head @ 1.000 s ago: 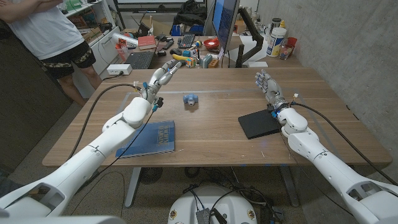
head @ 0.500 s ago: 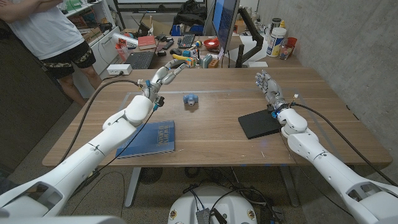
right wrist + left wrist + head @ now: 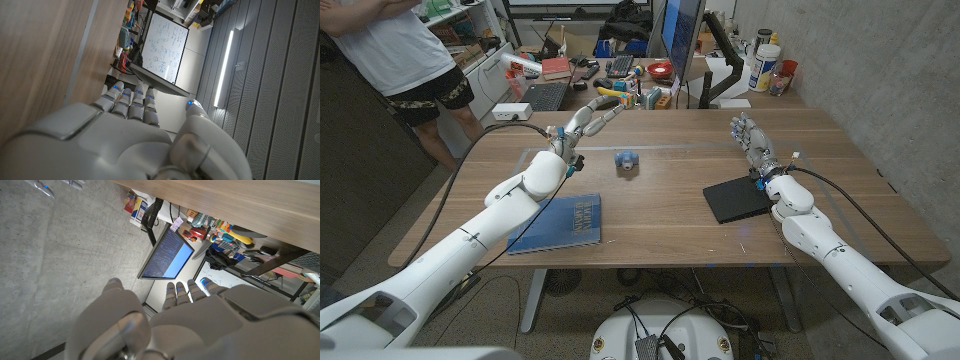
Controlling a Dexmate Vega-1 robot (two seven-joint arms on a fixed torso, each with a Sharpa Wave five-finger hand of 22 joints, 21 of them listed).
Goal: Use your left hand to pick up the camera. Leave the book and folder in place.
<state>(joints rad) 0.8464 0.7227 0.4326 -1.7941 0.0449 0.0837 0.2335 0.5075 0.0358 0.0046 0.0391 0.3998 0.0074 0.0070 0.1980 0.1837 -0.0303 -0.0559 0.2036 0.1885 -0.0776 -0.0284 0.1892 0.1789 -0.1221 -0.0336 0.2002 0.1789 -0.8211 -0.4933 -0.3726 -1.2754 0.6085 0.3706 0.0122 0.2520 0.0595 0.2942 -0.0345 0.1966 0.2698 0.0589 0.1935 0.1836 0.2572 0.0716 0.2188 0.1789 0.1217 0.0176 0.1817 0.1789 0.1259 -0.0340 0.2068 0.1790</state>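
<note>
Not yet grasped: small blue-grey camera (image 3: 627, 160) untouched, at 3 o'clock of white left hand (image 3: 582, 122), fingers spread wide, empty; reach, grip, lift remain.

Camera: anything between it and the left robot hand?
Nothing visible. In the head view the left robot hand is raised, to the left of the camera, with only bare table between. The book and folder lie off that line.

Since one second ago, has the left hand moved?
Yes. In the head view the left hand has turned its fingers a little to the robot's right, its fingertips now nearer the yellow clutter behind it. The camera lies untouched.
</note>
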